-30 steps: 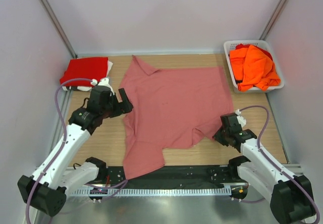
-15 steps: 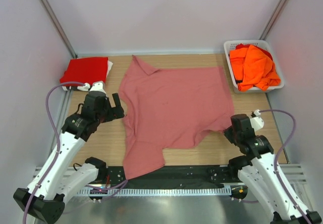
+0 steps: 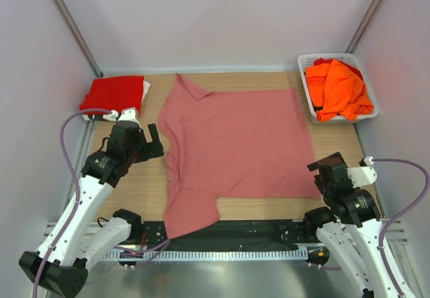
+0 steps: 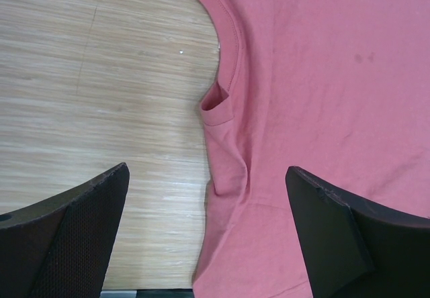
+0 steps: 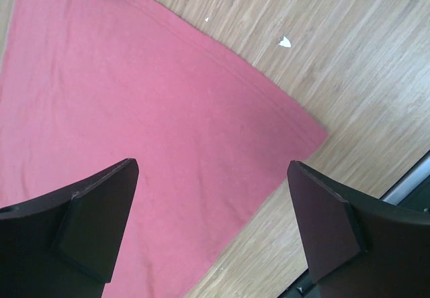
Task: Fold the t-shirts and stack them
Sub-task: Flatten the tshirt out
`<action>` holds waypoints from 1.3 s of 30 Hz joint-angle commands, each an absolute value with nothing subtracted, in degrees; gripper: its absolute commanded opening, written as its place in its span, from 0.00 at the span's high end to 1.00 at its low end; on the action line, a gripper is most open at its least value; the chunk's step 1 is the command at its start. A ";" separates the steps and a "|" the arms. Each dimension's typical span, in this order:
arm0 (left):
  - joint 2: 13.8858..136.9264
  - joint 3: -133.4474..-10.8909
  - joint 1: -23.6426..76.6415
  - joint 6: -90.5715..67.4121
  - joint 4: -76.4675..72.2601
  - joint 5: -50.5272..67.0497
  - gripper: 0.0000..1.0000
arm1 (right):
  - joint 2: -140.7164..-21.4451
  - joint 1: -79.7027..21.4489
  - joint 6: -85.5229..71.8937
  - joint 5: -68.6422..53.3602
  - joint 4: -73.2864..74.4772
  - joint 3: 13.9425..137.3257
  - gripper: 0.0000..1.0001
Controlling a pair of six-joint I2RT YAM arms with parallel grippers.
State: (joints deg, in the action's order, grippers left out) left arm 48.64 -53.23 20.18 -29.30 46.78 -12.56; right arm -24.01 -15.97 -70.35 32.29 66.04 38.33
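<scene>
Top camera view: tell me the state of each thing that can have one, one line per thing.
pink t-shirt, spread flat, unfolded
red t-shirt, folded, far left corner
orange t-shirts, crumpled in the basket
basket, upright, filled
left gripper, open, empty, over the pink t-shirt's neckline
right gripper, open, empty, over its near right corner

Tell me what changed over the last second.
The right end effector dragged the pink shirt's near right corner outward, flattening it, then let go and rose and moved right, open. The left end effector drew back off the shirt's left edge, open. The red shirt, orange shirts and basket stayed put.
</scene>
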 commanded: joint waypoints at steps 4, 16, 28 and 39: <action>49.74 -53.44 19.86 -29.26 45.44 -10.46 0.00 | -25.22 -15.91 -67.51 29.73 55.05 40.00 0.01; 66.25 -46.42 20.92 -40.95 28.07 6.23 0.13 | -64.68 -18.81 -52.65 4.75 21.11 40.34 0.03; 75.06 -42.10 21.80 -42.19 24.87 -6.94 0.23 | -64.16 -18.90 -49.40 1.15 17.05 37.01 0.02; 82.69 -43.33 21.71 -40.52 22.07 -14.68 0.67 | -63.55 -18.72 -45.88 0.70 18.19 36.12 0.01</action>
State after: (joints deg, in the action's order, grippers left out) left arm 80.53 -41.78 21.67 -41.54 25.85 -10.81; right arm -65.25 -18.74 -48.25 1.13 18.92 36.32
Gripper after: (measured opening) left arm 0.392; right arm 0.983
